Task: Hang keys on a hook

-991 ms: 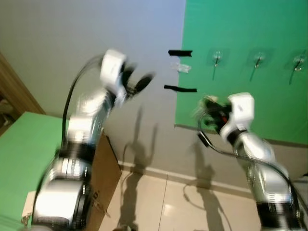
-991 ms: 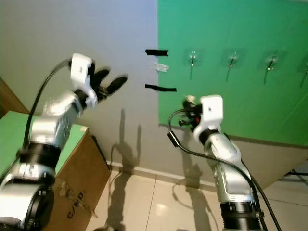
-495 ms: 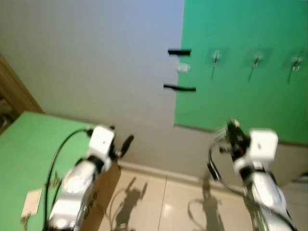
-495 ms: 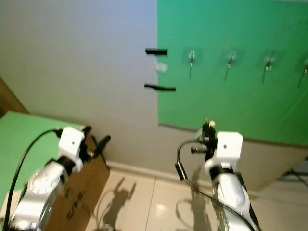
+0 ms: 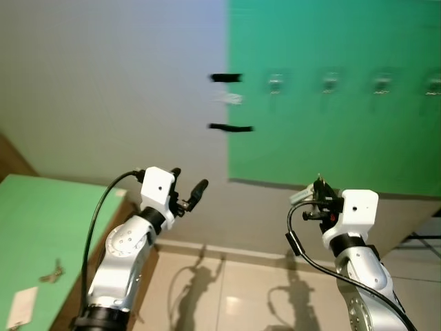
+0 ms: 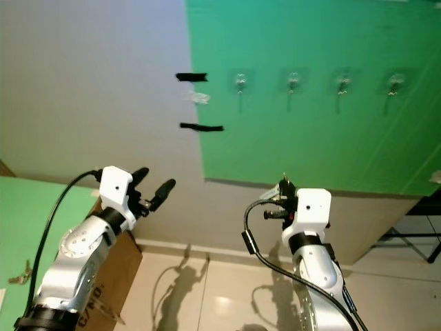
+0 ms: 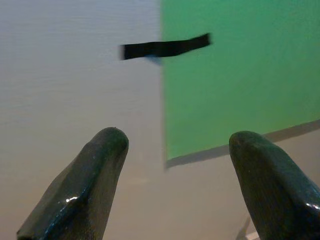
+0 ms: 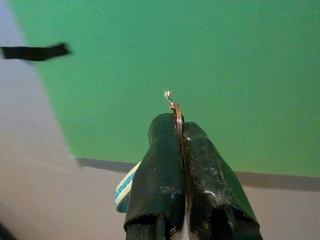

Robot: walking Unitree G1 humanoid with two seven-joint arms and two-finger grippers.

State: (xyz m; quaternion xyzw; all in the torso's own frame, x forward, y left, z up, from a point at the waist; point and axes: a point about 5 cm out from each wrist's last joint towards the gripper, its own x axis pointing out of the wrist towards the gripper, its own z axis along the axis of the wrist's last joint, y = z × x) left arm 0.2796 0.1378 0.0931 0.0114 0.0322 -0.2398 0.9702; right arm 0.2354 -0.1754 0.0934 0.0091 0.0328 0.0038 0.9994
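Key ring point(image 8: 177, 111) pinched in closed right hand point(image 8: 181, 131).

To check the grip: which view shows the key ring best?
The right wrist view: the key ring stands pinched between the shut fingers of the right gripper. The eye views show the gripper small, the ring hardly visible.

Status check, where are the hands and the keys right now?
Right hand shut on key ring, raised, below hooks. Left hand open, empty, facing wall. Second key set on green surface. Path to hooks unobstructed.
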